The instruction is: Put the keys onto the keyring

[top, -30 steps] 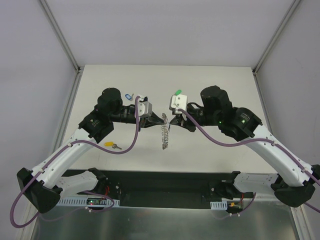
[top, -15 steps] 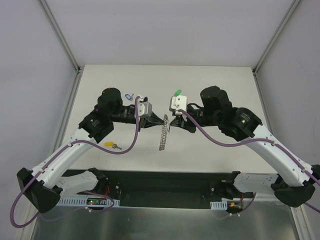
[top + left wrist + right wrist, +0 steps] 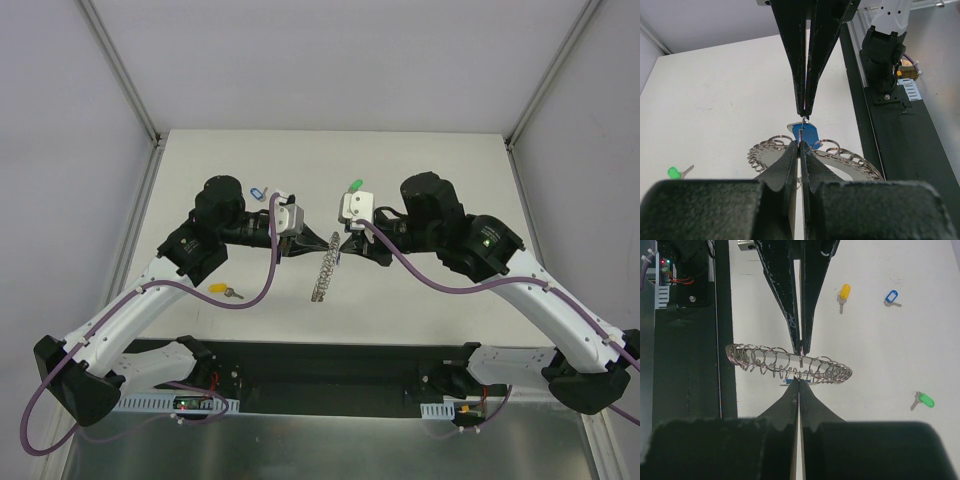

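I'm pinching the left gripper [image 3: 800,148] shut on a springy keyring [image 3: 852,162] loop, right gripper [image 3: 806,112] clamping the light, probably slippery blue key [image 3: 808,134].

Blue key [image 3: 803,134]: only part of head shows, blade hidden. Keyring [image 3: 850,161]: near arc hidden behind blurred left gripper [image 3: 799,146]. Grip contacts too small overhead.

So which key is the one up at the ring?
The solid-blue key, held against the keyring; the yellow key, green key and pale-blue key lie on the table.
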You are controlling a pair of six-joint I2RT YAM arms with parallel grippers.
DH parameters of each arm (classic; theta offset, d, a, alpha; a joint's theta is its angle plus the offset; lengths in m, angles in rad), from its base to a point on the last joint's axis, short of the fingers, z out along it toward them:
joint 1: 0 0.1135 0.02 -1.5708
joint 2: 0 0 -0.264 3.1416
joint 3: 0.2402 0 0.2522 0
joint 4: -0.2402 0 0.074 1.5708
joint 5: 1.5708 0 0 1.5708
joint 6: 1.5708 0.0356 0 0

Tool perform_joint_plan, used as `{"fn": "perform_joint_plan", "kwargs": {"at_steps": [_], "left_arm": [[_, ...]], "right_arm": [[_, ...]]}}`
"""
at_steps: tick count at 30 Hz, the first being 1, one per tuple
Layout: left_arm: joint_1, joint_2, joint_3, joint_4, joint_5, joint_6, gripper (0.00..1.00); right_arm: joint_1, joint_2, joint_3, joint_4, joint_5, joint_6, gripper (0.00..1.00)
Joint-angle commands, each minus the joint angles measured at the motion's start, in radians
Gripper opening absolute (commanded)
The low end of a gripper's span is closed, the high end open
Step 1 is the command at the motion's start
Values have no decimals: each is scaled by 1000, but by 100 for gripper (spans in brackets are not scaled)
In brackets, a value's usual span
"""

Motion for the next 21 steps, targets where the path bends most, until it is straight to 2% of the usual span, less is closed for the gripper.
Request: {"fn": "perform_joint_plan", "kwargs": {"at_steps": [1, 21], "left_arm": [[-1, -4, 11, 62, 47, 12, 0], [-1, -2, 11, 62, 55, 11, 0]], "right_arm": [[-2, -2, 39, 23, -27, -11, 1], [-2, 10, 45, 40, -27, -5, 1]]}}
